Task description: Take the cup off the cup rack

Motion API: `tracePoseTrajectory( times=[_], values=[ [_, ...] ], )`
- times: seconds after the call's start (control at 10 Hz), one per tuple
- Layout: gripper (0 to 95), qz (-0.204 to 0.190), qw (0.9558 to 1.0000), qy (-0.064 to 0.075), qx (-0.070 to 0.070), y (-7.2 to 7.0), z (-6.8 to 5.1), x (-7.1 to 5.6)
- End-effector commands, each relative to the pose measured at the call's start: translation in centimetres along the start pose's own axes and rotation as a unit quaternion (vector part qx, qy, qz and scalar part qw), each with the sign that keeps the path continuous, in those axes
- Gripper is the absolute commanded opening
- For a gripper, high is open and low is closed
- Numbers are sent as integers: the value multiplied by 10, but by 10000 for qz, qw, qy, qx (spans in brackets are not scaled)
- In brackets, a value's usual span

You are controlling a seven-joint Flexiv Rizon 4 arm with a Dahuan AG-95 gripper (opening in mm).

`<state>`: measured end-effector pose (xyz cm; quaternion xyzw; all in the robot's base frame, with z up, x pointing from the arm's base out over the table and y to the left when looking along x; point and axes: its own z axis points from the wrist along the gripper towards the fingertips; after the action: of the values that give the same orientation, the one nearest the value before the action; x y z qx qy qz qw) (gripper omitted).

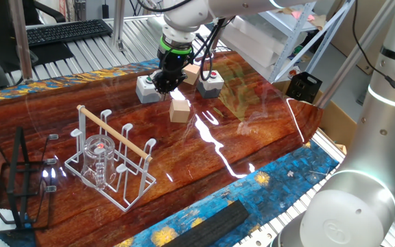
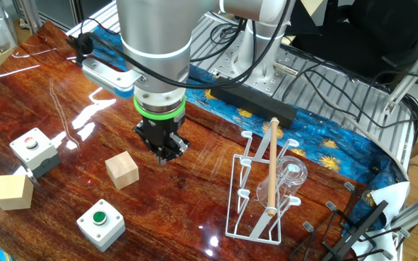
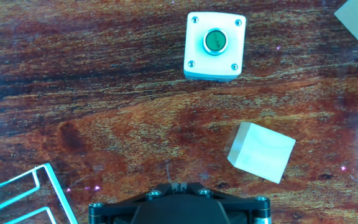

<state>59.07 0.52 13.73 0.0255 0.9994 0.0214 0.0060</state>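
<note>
Gripper (image 2: 162,154) at center frame, pointing down over the bare table (image 2: 64,109), jaws pressed together, nothing pinched. Cup (image 1: 99,159) at lower left, on the rack (image 1: 115,175), apparently over a peg under the rod (image 1: 113,131). Wooden block (image 2: 122,170) just beside gripper.

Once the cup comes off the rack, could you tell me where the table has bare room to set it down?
Bare wood lies between the cup rack and the nearer wooden block, and along the glossy stretch toward the blue table edge. It is crowded around the gripper: two button boxes and blocks. The cup hangs on the rack; a black wire stand flanks it.
</note>
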Motion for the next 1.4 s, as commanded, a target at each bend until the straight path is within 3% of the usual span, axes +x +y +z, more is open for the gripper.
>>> tracePoseTrajectory(
  times=[0.1, 0.5, 0.9, 1.4],
  values=[
    [0, -1, 10000, 4, -6, 0, 0, 0],
    [0, 171, 9998, 35, -63, -1, 1, -12],
    [0, 271, 9996, 42, -25, -8, 5, -40],
    [0, 172, 9998, -16, -53, -9, 6, -41]
  ],
)
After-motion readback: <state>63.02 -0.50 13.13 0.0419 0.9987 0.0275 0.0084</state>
